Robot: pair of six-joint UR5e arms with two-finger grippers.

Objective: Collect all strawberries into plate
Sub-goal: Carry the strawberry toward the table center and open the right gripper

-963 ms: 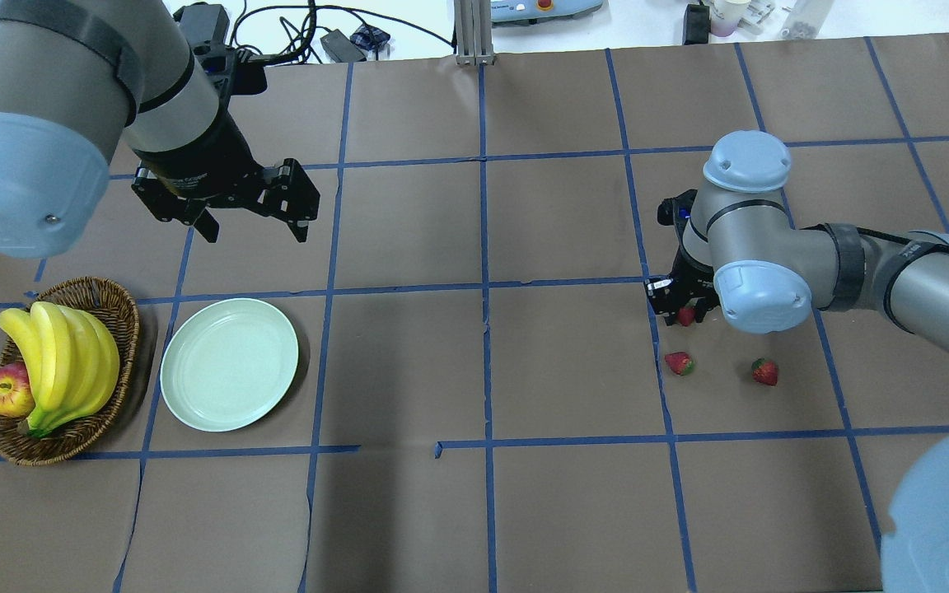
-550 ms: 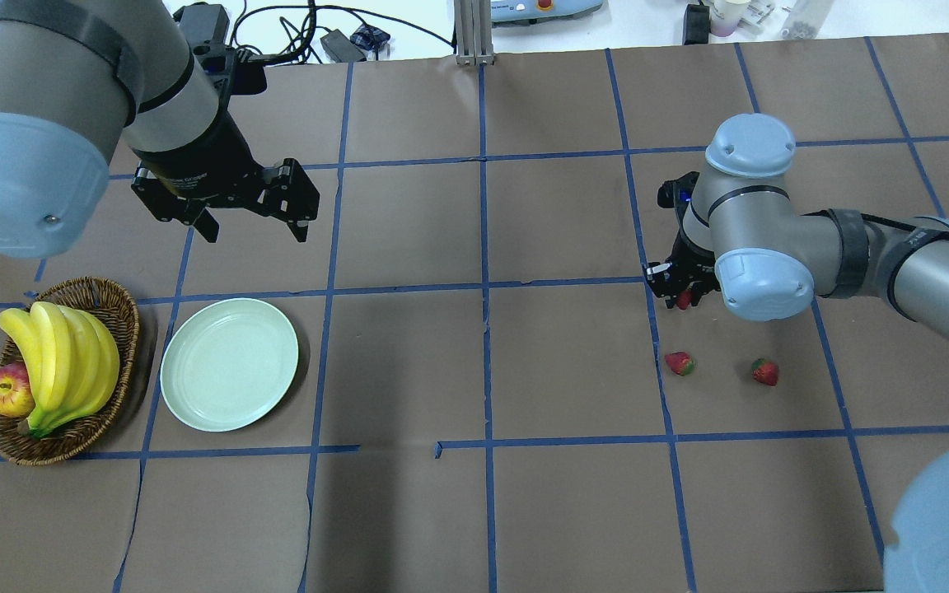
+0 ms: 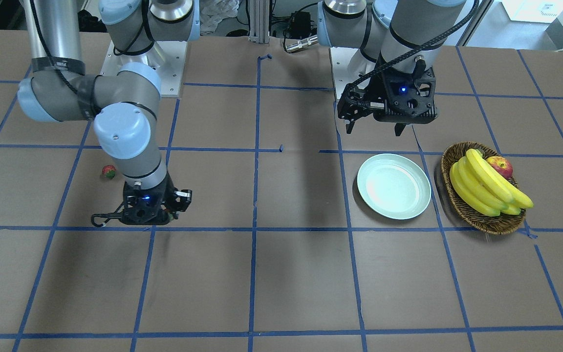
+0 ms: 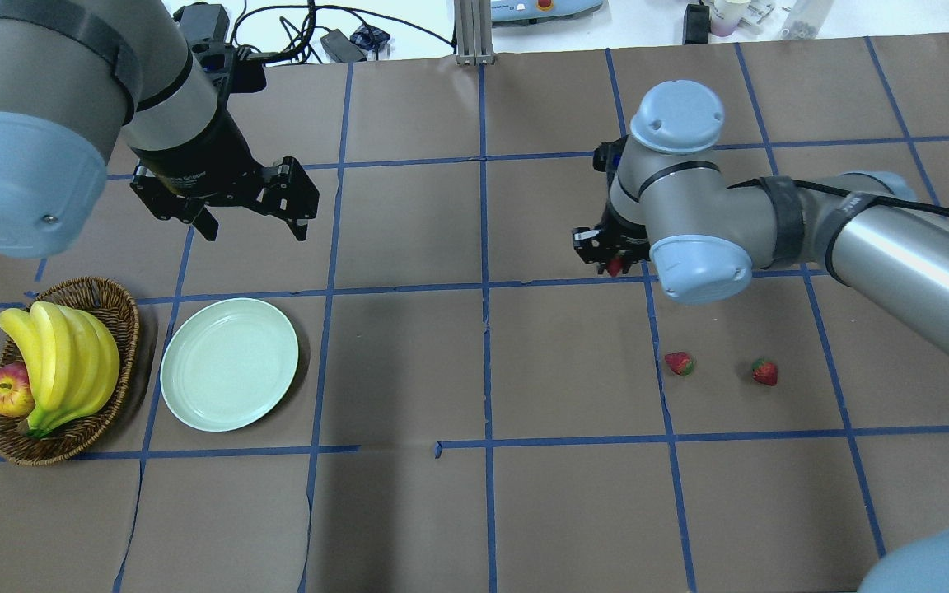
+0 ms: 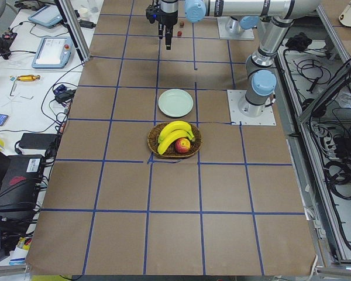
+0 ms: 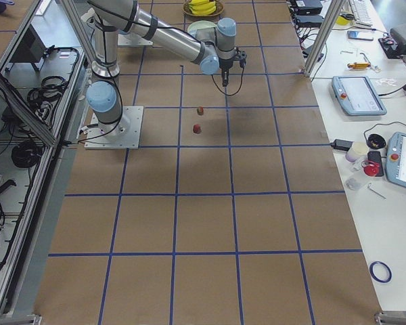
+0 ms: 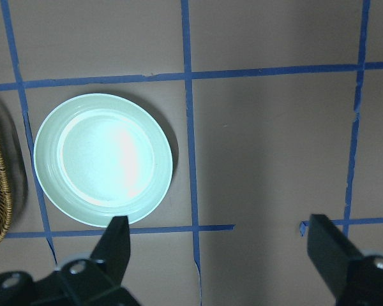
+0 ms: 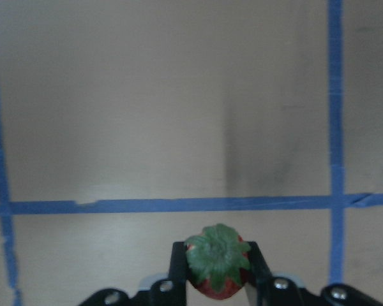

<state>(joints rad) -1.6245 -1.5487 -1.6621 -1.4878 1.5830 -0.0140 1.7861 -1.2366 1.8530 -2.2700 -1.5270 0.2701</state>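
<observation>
My right gripper [image 4: 613, 262] is shut on one strawberry [image 8: 217, 261], red with a green cap, and holds it above the table; it is a red speck between the fingers in the overhead view [image 4: 613, 266]. Two more strawberries [image 4: 679, 363] [image 4: 765, 371] lie on the brown paper at the right. The pale mint-green plate [image 4: 229, 364] is empty, far to the left, and fills the left of the left wrist view [image 7: 103, 159]. My left gripper [image 4: 252, 222] hangs open and empty above and behind the plate. In the front-facing view only one table strawberry [image 3: 109, 171] shows.
An oval wicker basket [image 4: 127, 325] with bananas [image 4: 63, 362] and a red apple [image 4: 7, 389] stands just left of the plate. Blue tape lines grid the brown table cover. Cables and boxes lie beyond the far edge.
My right arm has lifted the strawberry off the table and carried it left and away from the other two strawberries. The left arm has not moved.
</observation>
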